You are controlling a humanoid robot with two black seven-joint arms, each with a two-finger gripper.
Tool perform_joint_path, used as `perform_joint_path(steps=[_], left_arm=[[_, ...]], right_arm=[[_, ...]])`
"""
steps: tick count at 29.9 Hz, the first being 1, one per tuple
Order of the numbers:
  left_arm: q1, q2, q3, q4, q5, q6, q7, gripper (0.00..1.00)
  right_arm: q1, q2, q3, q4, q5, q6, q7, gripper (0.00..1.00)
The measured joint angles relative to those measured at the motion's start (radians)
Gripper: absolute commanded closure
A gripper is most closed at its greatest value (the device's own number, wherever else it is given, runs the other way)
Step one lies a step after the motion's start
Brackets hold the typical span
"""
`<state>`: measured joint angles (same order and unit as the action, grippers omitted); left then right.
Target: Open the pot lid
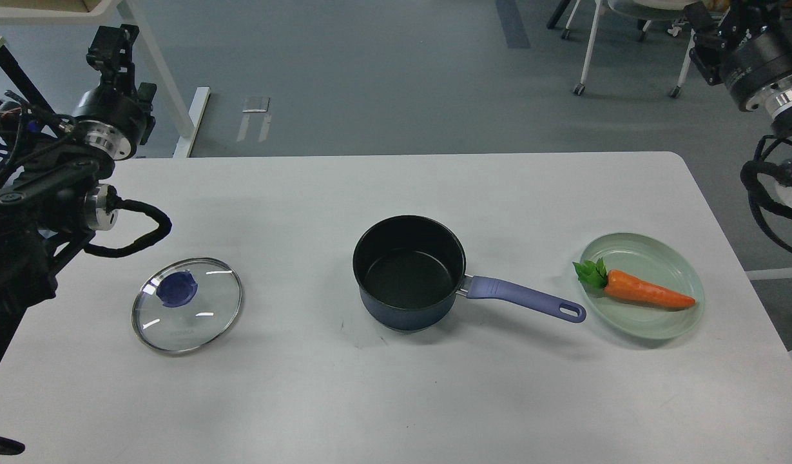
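1. Two grippers, neither holding anything: left gripper (114, 48) raised at the far-left table edge, fingers end-on, open or closed can't be told; right gripper (708, 26) mostly cut off at the top right, same.
2. The lid (187, 304) lies flat on the table (396, 399), knob up, below and slightly right of the left gripper, well clear of it.
3. The pot (410, 274) sits uncovered, well right of the lid, handle pointing toward the plate (647, 287) holding the carrot (647, 291).
4. Judgement: lid-off looks complete; the step in hand is retreat. Best to keep the left arm high and pull back away from the lid, cable loop clear of its rim.
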<state>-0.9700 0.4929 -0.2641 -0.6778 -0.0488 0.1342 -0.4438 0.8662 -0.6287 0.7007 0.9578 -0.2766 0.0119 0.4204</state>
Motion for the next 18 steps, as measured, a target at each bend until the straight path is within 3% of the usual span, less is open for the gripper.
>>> perform_joint_path(steps=[6,11,18], left_arm=[[0.046,-0.016,-0.023,0.010,-0.052,-0.141,-0.006,0.01],[0.106,-0.024,-0.072,0.010,-0.123,-0.166,-0.005,0.00],[0.135,-0.046,-0.103,0.007,-0.183,-0.249,-0.007,0.00]], right_arm=[[-0.033,0.067,0.000,-0.043,0.254,0.003,-0.012,0.00],[-0.065,0.168,0.001,-0.136,0.402,0.022,-0.022,0.00],[-0.124,0.244,0.086,-0.155,0.523,0.102,-0.027,0.00]])
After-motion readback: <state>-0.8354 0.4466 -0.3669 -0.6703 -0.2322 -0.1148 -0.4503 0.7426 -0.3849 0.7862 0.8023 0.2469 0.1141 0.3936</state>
